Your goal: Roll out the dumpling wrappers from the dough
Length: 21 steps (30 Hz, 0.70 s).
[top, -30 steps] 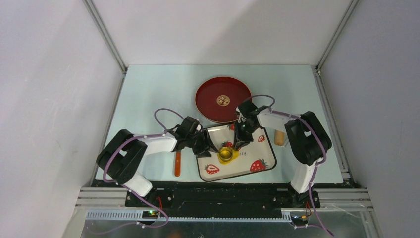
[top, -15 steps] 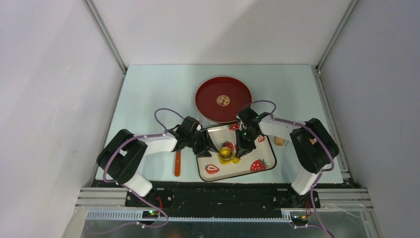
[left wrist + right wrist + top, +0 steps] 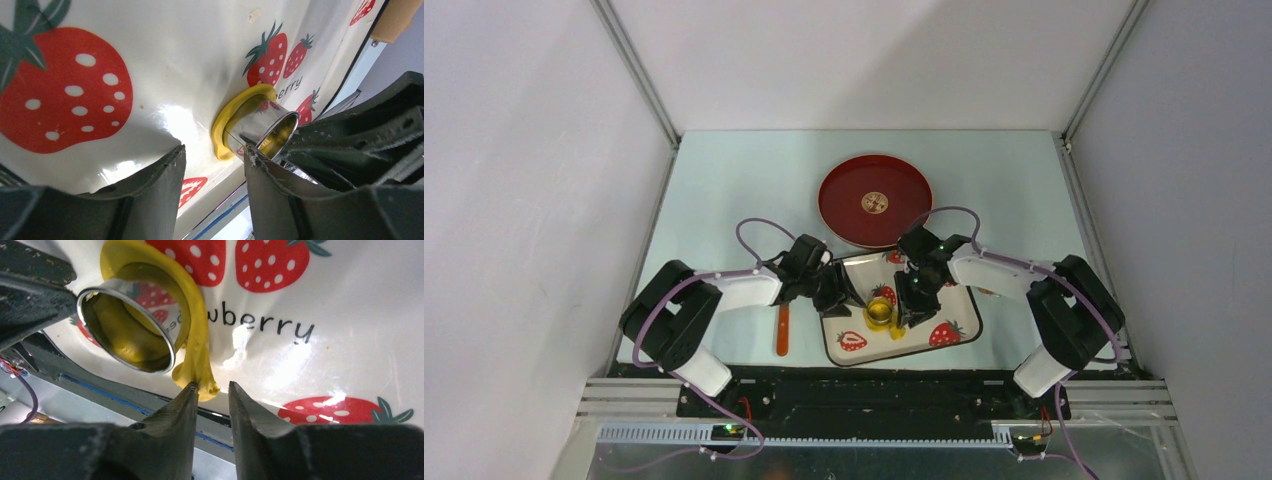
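Observation:
The yellow dough (image 3: pixel 192 325) lies on the strawberry-print tray (image 3: pixel 949 300) as a ragged ring around a shiny metal ring cutter (image 3: pixel 125 337) that stands on it. A tail of the dough (image 3: pixel 896 329) reaches toward the tray's near edge. My right gripper (image 3: pixel 212 386) is narrowly open at that tail, and the dough touches its left fingertip (image 3: pixel 192 390). My left gripper (image 3: pixel 215 152) is open on the cutter's (image 3: pixel 260 131) left side, with only tray between its fingers. Its right fingertip (image 3: pixel 252 160) is at the cutter's rim. No dumpling wrappers lie in the open; the cutter's inside shows yellow.
A red round plate (image 3: pixel 834 215) with a gold emblem sits behind the tray. An orange-handled tool (image 3: pixel 782 332) lies on the table left of the tray. A tan wooden piece (image 3: pixel 397 17) lies beyond the tray's right edge. Both grippers stand close together over the tray.
My right gripper has moved from the tray's back toward its near edge, beside the cutter, and its jaws have parted a little. The left arm has not moved.

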Each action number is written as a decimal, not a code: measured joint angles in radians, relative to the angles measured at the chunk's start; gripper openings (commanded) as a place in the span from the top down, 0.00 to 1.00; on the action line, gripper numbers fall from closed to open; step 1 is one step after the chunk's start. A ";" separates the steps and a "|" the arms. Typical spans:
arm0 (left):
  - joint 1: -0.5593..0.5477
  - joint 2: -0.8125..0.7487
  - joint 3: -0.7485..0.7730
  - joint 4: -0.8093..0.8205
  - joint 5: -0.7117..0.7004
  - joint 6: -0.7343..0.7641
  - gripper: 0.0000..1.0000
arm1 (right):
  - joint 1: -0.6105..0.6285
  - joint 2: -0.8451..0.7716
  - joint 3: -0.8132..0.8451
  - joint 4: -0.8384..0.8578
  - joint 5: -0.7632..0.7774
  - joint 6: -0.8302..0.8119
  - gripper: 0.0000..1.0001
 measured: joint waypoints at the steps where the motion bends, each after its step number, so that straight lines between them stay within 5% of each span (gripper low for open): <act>1: 0.000 0.000 0.000 0.000 0.000 0.000 0.45 | 0.003 -0.013 0.000 -0.007 0.003 0.001 0.58; 10: 0.000 0.001 0.001 0.000 0.002 0.000 0.45 | -0.020 -0.070 0.000 -0.089 0.071 0.006 0.48; 16: 0.000 0.001 0.001 0.000 0.002 0.000 0.45 | -0.077 -0.102 -0.005 -0.111 0.089 -0.013 0.31; 21: 0.000 0.001 0.001 0.000 0.002 0.000 0.45 | -0.054 -0.122 -0.005 -0.092 0.065 -0.033 0.30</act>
